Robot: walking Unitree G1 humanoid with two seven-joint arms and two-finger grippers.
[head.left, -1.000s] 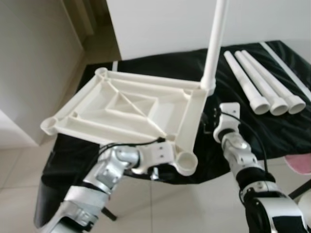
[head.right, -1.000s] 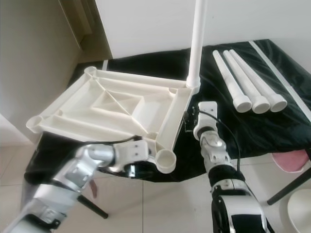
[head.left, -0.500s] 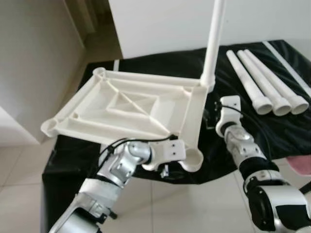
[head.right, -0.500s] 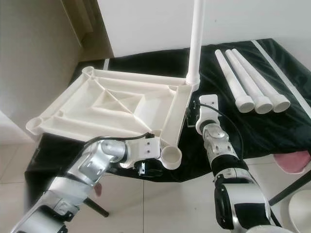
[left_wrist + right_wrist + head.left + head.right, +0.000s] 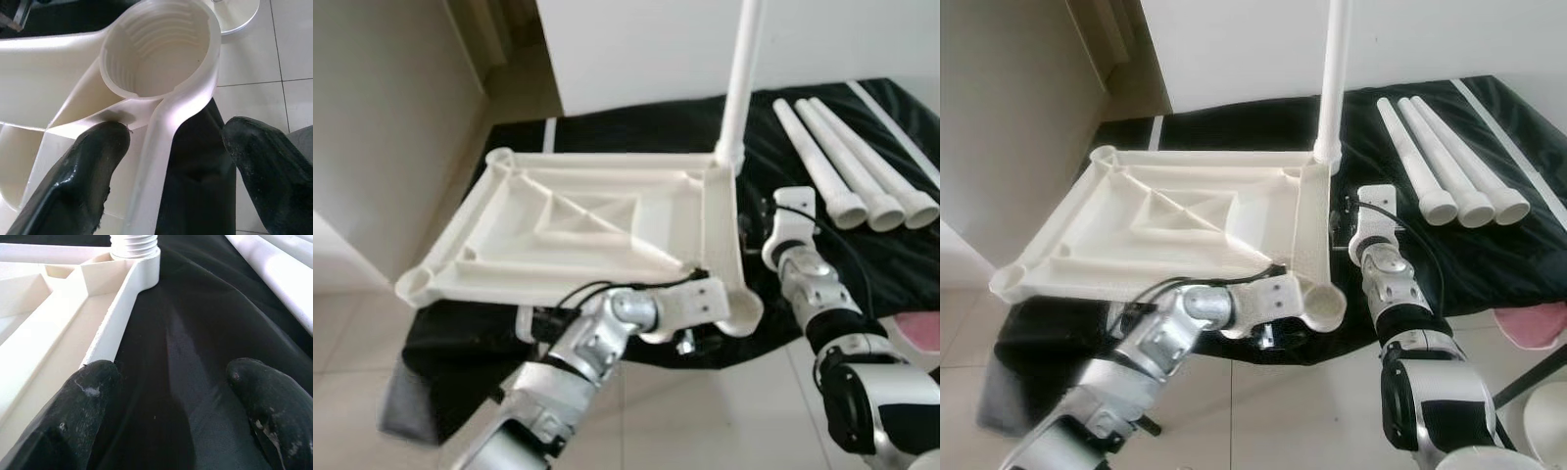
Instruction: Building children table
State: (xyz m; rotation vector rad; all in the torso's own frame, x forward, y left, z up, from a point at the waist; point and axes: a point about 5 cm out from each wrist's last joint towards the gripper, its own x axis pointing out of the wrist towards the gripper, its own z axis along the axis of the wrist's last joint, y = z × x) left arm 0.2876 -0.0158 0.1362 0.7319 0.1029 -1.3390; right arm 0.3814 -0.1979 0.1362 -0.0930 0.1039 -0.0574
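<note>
One tabletop (image 5: 1185, 220), white and upside down, lies on the black-clothed counter (image 5: 1489, 255), its near corners overhanging the edge. Four corner sockets are visible. The near right socket (image 5: 156, 46) is empty; the left gripper (image 5: 171, 161) straddles the rim beside it, jaws released. The right gripper (image 5: 171, 401) hovers over the cloth at the tabletop's right rim, jaws released. One leg (image 5: 1334, 78) stands in the far right socket, its top cut off. Three loose legs (image 5: 1449, 162) lie beyond.
</note>
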